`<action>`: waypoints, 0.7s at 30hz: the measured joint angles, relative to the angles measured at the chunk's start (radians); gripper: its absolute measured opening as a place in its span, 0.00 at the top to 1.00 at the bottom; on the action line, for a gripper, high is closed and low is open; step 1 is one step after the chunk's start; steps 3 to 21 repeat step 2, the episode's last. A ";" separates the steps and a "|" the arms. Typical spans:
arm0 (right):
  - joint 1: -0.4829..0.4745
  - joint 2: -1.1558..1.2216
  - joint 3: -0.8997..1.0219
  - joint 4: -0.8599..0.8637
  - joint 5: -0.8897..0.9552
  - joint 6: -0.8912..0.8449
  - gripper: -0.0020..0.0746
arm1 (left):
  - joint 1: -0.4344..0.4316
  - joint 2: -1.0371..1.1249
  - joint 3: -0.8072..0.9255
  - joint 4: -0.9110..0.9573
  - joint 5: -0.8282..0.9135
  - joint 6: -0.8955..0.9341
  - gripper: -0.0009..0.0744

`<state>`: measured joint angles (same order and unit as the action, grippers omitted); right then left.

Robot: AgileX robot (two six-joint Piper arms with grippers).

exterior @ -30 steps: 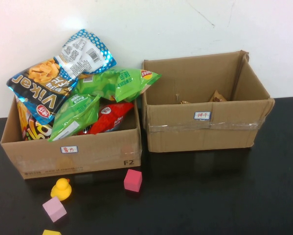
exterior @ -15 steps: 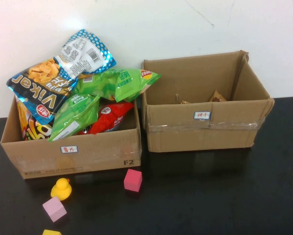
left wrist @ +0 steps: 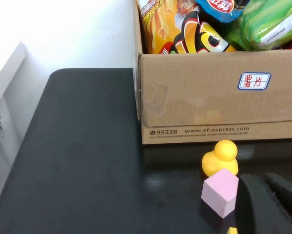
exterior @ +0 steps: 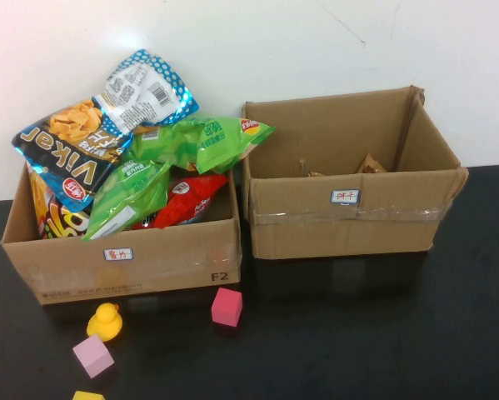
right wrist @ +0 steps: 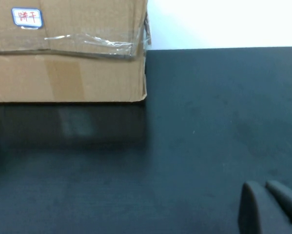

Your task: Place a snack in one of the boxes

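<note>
The left cardboard box (exterior: 124, 267) is piled with snack bags: a blue Vikar bag (exterior: 66, 158), a blue-and-white bag (exterior: 145, 92), two green bags (exterior: 199, 142) and a red bag (exterior: 191, 196). The right cardboard box (exterior: 349, 221) holds a small brown packet (exterior: 370, 164). Neither gripper shows in the high view. My left gripper (left wrist: 262, 181) is shut and empty, well above the table beside a light pink cube (left wrist: 221, 191), in front of the left box (left wrist: 199, 112). My right gripper (right wrist: 262, 186) is shut and empty over bare table, to the right of the right box (right wrist: 68, 73).
A yellow toy duck (exterior: 105, 322), a light pink cube (exterior: 92, 355), a yellow block (exterior: 87, 396) and a deeper pink cube (exterior: 227, 307) lie on the black table in front of the left box. The white wall stands right behind both boxes.
</note>
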<state>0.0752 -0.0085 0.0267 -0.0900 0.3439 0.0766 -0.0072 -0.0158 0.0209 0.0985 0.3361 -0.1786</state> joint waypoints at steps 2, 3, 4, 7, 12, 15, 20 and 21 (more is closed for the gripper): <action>0.000 0.000 0.000 0.000 0.000 0.000 0.98 | 0.009 0.000 0.000 0.000 0.000 0.000 0.99; 0.000 0.000 0.000 0.000 0.000 0.000 0.98 | 0.009 0.000 0.000 0.000 0.000 0.000 0.99; 0.000 0.000 0.000 0.000 0.000 0.000 0.98 | 0.009 0.000 0.000 0.000 0.000 0.000 0.99; 0.000 0.000 0.000 0.000 0.000 0.000 0.98 | 0.009 0.000 0.000 0.000 0.000 0.000 0.99; 0.000 0.000 0.000 0.000 0.000 0.000 0.98 | 0.009 0.000 0.000 0.000 0.000 0.000 0.99; 0.000 0.000 0.000 0.000 0.000 0.000 0.98 | 0.009 0.000 0.000 0.000 0.000 0.000 0.99; 0.000 0.000 0.000 0.000 0.000 0.000 0.98 | 0.009 0.000 0.000 0.000 0.000 0.000 0.99; 0.000 0.000 0.000 0.000 0.000 0.000 0.98 | 0.009 0.000 0.000 0.000 0.000 0.000 0.99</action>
